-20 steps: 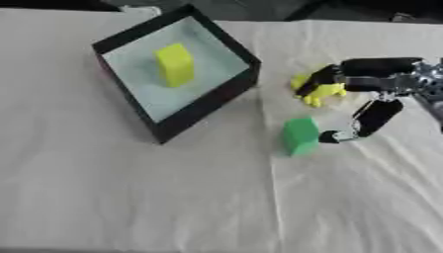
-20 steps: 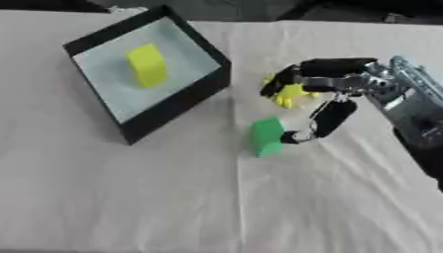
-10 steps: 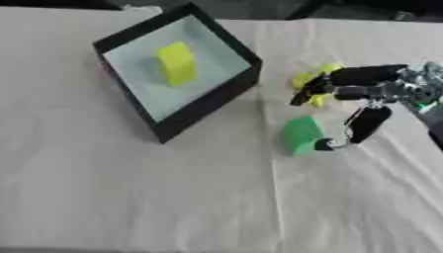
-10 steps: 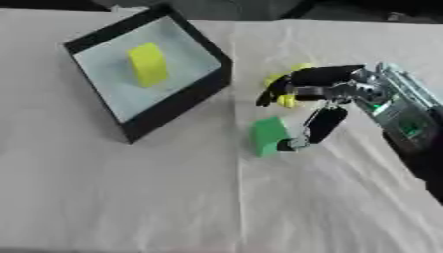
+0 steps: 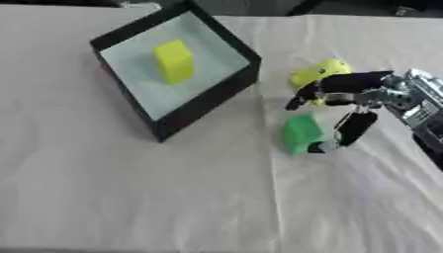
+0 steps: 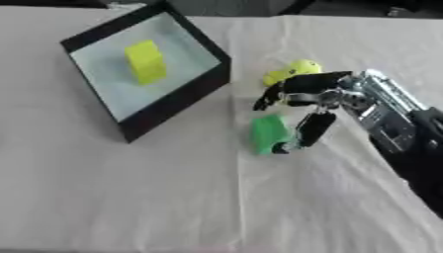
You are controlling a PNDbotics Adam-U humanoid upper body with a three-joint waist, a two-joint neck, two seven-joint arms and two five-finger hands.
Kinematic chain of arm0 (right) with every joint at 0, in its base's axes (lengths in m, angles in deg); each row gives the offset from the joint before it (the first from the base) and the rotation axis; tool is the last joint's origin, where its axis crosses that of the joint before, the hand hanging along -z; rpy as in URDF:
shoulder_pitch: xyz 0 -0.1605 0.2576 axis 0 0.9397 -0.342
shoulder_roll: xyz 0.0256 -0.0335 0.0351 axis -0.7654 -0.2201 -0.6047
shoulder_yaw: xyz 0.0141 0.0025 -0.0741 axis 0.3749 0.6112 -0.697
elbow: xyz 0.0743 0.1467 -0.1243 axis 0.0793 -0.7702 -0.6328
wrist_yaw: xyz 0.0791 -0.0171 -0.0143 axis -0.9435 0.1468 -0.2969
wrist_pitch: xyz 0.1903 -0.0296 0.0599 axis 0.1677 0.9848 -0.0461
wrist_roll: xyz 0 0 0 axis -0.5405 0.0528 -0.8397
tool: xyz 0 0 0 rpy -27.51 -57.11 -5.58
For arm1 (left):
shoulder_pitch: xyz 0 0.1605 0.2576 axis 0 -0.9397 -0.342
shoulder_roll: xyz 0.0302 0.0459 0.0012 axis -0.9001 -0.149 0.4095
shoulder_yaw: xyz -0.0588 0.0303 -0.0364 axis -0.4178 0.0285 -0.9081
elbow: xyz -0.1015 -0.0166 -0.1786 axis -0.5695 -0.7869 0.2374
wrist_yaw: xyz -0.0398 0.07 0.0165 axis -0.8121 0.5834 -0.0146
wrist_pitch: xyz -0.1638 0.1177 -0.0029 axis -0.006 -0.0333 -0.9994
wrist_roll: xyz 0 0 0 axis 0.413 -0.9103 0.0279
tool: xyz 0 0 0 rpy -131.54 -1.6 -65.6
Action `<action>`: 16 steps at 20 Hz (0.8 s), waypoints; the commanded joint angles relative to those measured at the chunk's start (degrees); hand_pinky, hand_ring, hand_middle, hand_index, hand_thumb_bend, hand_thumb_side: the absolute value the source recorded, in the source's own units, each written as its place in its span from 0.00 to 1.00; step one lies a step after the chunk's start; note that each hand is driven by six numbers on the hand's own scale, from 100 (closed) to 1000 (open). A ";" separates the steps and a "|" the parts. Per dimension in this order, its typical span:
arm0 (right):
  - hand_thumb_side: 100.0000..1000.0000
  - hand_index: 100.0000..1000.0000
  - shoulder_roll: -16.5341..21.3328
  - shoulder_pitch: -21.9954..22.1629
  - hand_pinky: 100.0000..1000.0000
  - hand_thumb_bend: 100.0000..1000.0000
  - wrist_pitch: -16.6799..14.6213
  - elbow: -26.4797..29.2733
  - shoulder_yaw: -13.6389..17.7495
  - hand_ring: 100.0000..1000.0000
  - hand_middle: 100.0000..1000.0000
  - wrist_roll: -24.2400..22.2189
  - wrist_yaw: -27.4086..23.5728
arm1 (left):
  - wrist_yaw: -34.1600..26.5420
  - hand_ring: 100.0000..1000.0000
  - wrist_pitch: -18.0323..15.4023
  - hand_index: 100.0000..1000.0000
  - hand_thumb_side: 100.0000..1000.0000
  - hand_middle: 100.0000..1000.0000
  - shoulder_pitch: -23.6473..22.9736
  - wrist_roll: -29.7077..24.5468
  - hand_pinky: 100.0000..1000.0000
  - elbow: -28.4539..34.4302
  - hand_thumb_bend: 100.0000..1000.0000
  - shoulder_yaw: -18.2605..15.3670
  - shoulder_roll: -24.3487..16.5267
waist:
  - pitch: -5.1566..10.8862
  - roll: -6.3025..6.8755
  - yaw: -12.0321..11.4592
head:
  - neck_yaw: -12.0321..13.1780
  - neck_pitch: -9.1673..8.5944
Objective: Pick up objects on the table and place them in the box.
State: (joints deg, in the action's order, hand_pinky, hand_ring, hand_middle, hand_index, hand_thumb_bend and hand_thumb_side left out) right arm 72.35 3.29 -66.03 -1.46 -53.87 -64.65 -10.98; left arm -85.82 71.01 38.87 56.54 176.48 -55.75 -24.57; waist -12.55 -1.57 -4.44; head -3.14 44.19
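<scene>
A black box [image 5: 239, 84] with a pale floor lies at the upper left, and a yellow block [image 5: 175, 61] rests inside it. To its right on the white cloth lie a green block [image 5: 301, 133] and, farther back, a yellow rounded object [image 5: 322, 69]. My right hand [image 6: 322, 94] comes in from the right, open, and hovers over the two. Its fingers [image 6: 286, 89] stretch left above the green block, in front of the yellow object. Its thumb [image 6: 308, 130] points down just right of the green block. Whether it touches the block I cannot tell. My left hand is out of sight.
The table is covered by a white cloth [image 5: 173, 197] with wrinkles at the right. My right forearm [image 6: 407, 148] crosses the right edge. Dark shapes line the far edge of the table.
My right hand has moved down, its fingers still reaching over the green block. The thumb has dropped beside the block. The blocks and box stay put.
</scene>
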 commanded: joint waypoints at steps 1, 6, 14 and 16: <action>0.35 0.89 0.43 -0.87 0.90 0.39 -0.46 -0.28 0.26 0.85 0.78 0.28 1.42 | -0.30 0.62 -0.13 0.79 0.70 0.70 0.14 0.22 0.80 0.82 0.05 -0.86 -0.54 | 0.62 0.21 -0.14 | -0.15 -0.08; 0.32 0.88 -0.24 -0.90 0.89 0.38 -0.56 -1.33 0.09 0.84 0.77 1.27 3.15 | -0.38 0.62 -0.31 0.79 0.71 0.70 0.14 0.11 0.81 1.00 0.05 -0.92 -0.28 | 0.46 0.30 -0.28 | -0.29 -0.08; 0.19 0.73 -0.62 -0.76 0.86 0.36 0.45 -1.75 0.13 0.76 0.57 3.16 2.79 | -0.53 0.62 -0.36 0.79 0.72 0.70 0.18 0.17 0.81 0.95 0.04 -1.15 0.01 | 0.39 0.29 -0.39 | -0.23 -0.08; 0.20 0.68 -0.68 -0.76 0.84 0.36 1.37 -1.55 0.04 0.73 0.52 4.16 2.28 | -0.56 0.62 -0.35 0.79 0.72 0.70 0.20 0.08 0.81 0.94 0.04 -1.11 0.09 | 0.40 0.27 -0.40 | -0.24 -0.08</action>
State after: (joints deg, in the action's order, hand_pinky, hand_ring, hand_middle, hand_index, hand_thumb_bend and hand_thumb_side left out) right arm 70.89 3.30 -65.08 -3.57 -54.22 -61.26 -8.24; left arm -86.04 70.81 38.74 56.57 176.49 -56.05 -23.66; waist -12.82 -1.47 -4.75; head -3.31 44.19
